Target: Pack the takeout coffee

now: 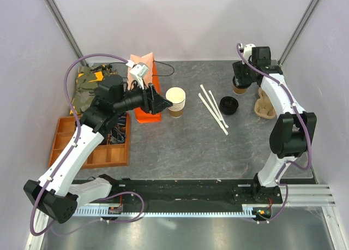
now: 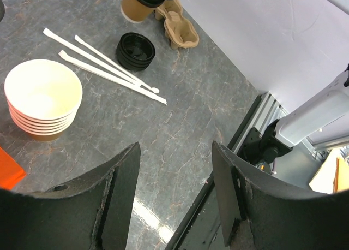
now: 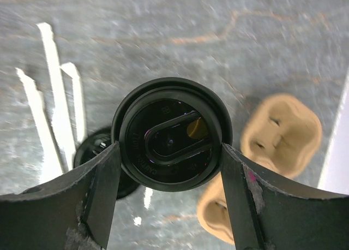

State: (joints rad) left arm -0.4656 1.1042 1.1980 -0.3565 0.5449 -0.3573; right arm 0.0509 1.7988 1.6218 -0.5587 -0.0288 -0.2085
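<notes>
The takeout coffee, a small tan cup with a black lid, is at the back right. My right gripper is over it. In the right wrist view my right gripper has a finger pressed against each side of the coffee's black lid. The coffee also shows in the left wrist view. The orange bag stands at the back left. My left gripper is open and empty beside the bag, and in its own view it hangs above bare table.
A stack of lidless tan cups stands right of the bag. White stirrers, a stack of black lids and a cardboard cup carrier lie in the middle and right. An orange compartment tray sits at the left.
</notes>
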